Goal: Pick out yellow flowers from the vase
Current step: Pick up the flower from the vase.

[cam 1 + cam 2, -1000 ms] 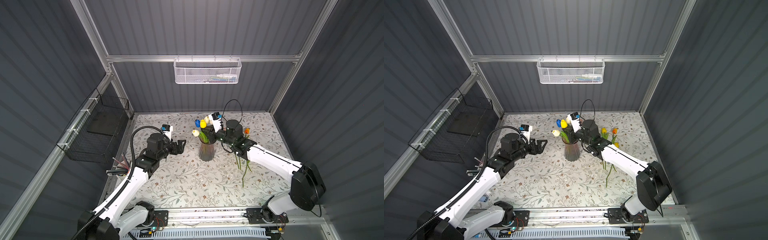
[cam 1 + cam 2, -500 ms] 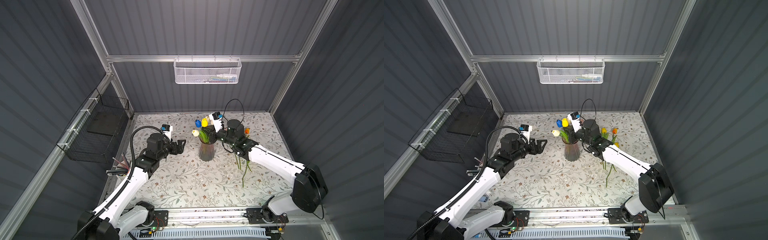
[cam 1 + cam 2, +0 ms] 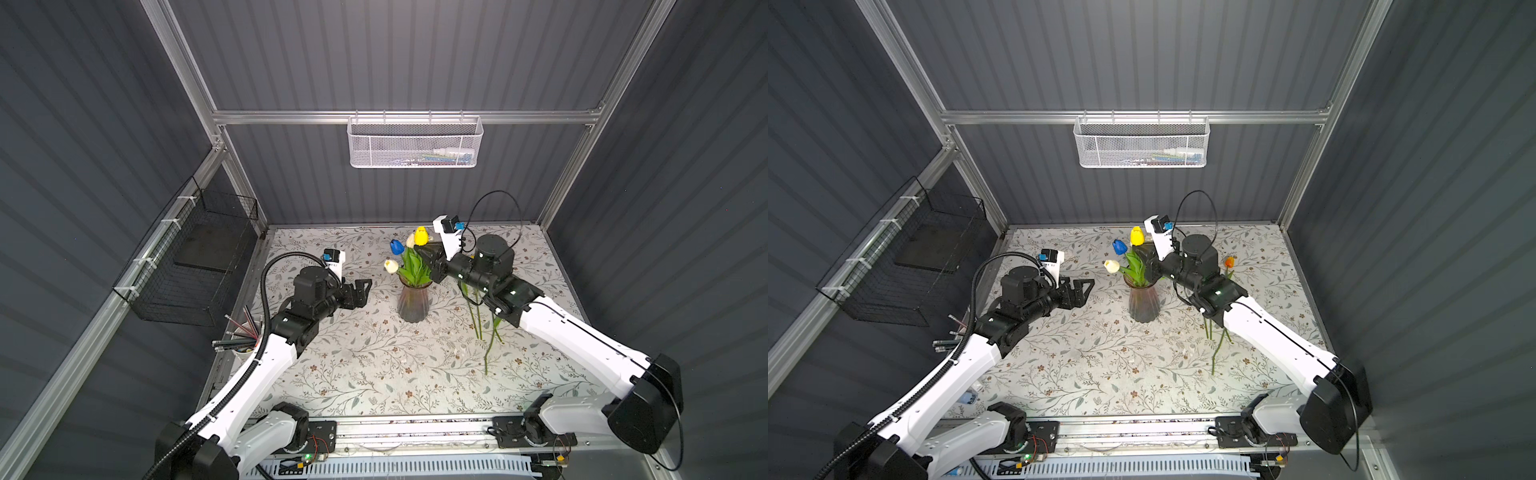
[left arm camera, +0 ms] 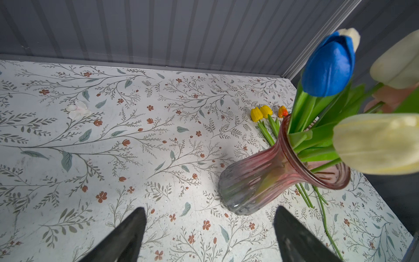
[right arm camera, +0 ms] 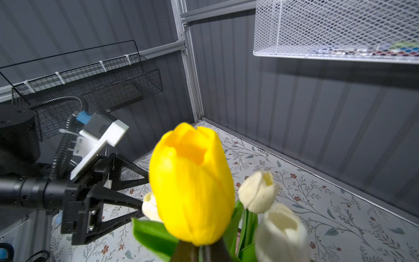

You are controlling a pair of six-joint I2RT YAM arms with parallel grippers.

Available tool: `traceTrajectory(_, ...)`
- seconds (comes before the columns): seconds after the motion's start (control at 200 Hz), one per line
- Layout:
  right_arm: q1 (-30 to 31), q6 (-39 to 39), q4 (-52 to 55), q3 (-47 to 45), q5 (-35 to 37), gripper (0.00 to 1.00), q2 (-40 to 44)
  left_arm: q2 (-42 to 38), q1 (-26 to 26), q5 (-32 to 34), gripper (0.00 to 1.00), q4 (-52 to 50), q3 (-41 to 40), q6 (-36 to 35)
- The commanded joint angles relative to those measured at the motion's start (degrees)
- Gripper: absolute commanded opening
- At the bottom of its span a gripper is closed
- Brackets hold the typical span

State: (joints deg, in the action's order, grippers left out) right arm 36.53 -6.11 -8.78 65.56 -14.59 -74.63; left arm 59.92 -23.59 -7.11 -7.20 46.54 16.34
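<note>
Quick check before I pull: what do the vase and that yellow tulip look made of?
The vase looks like glossy ribbed glass, translucent grey-pink; stems show through. The yellow tulip looks artificial: smooth, matte, waxy petals, maybe foam or soft plastic.

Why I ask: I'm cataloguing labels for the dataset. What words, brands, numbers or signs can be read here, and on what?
Nothing is legible in any view.
white tag on the dark slab in the black wire basket: too small to read.
packets in the white mesh basket: blurred, no letters readable.
dark marks on the left arm's camera mount: too small to read.
</note>
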Motion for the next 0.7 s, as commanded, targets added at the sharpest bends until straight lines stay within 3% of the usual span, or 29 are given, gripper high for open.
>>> traceTrajectory(0.0, 0.4, 0.1, 4.2, 4.2, -1.2, 0.03, 3.3, 0.4, -0.1, -0.2, 0.90, 1.1, 1.7, 0.6)
traceTrajectory(0.335, 0.3, -0.1, 19.6, 15.4, 0.0, 0.00, 9.8, -1.3, -0.1, 4.9, 0.91, 0.3, 1.0, -1.1)
traceTrajectory(0.695, -2.6, -3.7, 46.4, 28.5, 2.2, 0.00, 14.5, -1.3, 0.0, 11.2, 0.93, -3.2, 1.3, -4.3)
